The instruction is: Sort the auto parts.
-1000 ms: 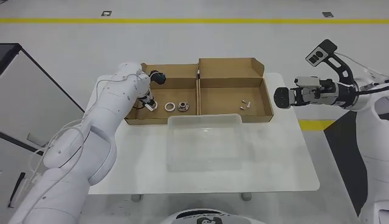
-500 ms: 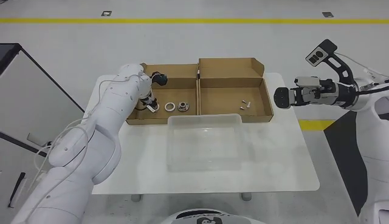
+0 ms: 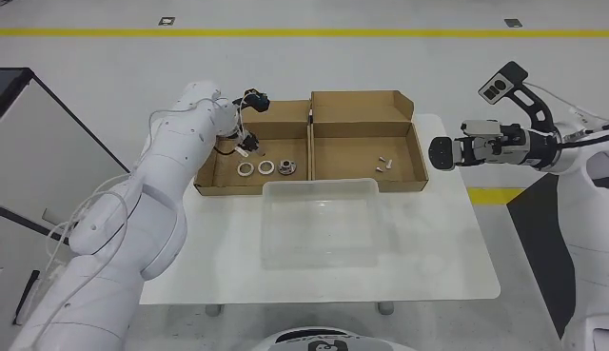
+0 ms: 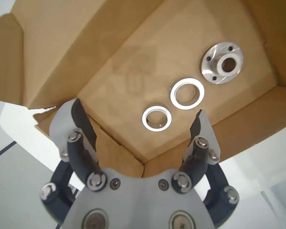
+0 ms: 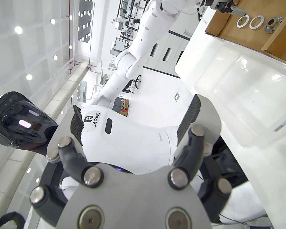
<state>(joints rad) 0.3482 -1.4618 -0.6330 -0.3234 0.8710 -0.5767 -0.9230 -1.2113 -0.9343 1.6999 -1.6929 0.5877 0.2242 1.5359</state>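
Closest in, a clear plastic bin [image 3: 269,220] sits on the white tabletop [image 3: 428,246], its far rim right up against two cardboard boxes. Off the tabletop's right edge, level with those boxes, the right hand [image 5: 135,110] hangs in the air, fingers spread wide, nothing between them.

Now the boxes, side by side and open on top. In the left cardboard box [image 3: 285,123], three metal parts lie in a row along the near wall: a small ring [image 4: 156,118], a wider ring [image 4: 187,93] just beside it, then a flanged hub [image 4: 222,63] with bolt holes, nearest the wall shared with the other box. Above the left part of that box hovers the left hand [image 4: 137,110], fingers wide apart and holding nothing, the small ring below and between the fingertips.

In the right cardboard box [image 3: 362,113], three small pale parts [image 3: 382,165] rest near the near wall.
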